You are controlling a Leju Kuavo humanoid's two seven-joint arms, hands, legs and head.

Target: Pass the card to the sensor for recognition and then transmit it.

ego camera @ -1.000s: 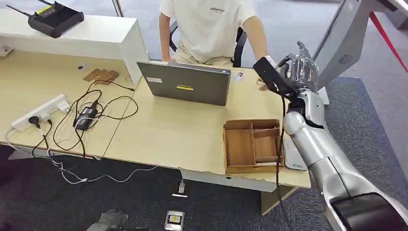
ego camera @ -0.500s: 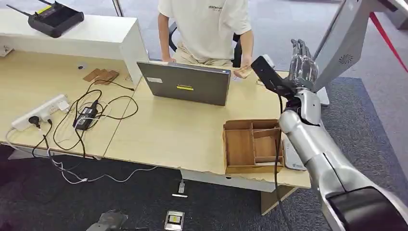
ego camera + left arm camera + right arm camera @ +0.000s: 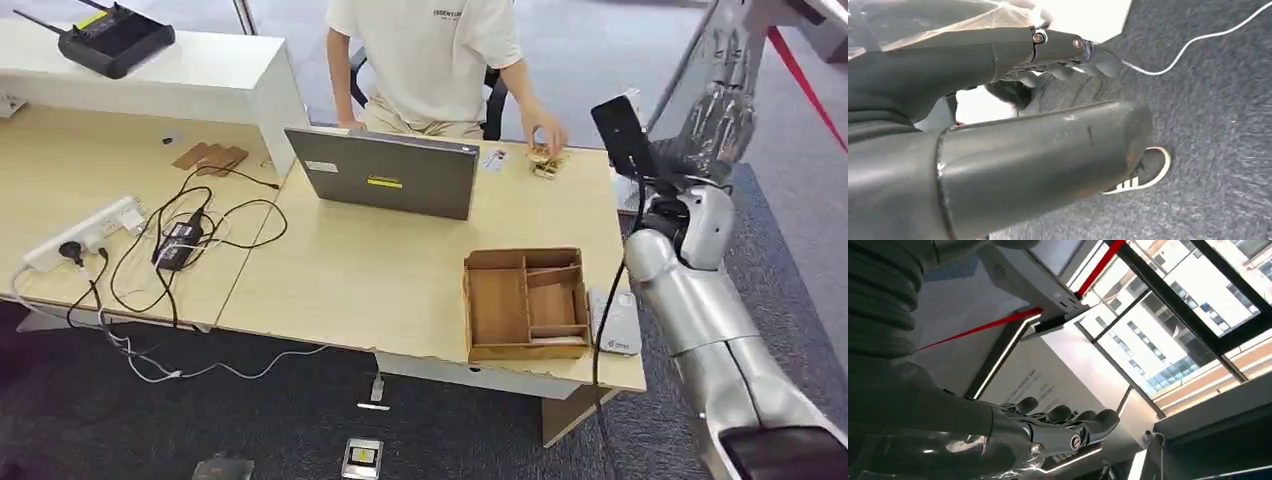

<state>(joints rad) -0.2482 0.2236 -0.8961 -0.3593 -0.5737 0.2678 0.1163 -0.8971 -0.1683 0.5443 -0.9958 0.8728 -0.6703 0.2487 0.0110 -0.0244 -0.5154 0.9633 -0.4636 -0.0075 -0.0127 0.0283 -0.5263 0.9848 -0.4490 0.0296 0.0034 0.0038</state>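
A small white card lies on the desk behind the laptop, close to a seated person's hand, which rests on a small brownish thing. My right hand is raised off the desk's right end, in front of a slanted grey kiosk panel. Its fingers are stretched out side by side with nothing in them. A flat white reader lies at the desk's right edge beside the wooden tray. My left hand hangs above the carpet, its fingers extended and holding nothing.
A wooden divided tray sits at the desk's front right. An open laptop stands mid-desk. Cables, an adapter and a power strip lie on the left. A black router sits on the white counter.
My right hand has swung right and upward, away from the desk toward the kiosk panel. The person's hand has moved right along the desk's far edge.
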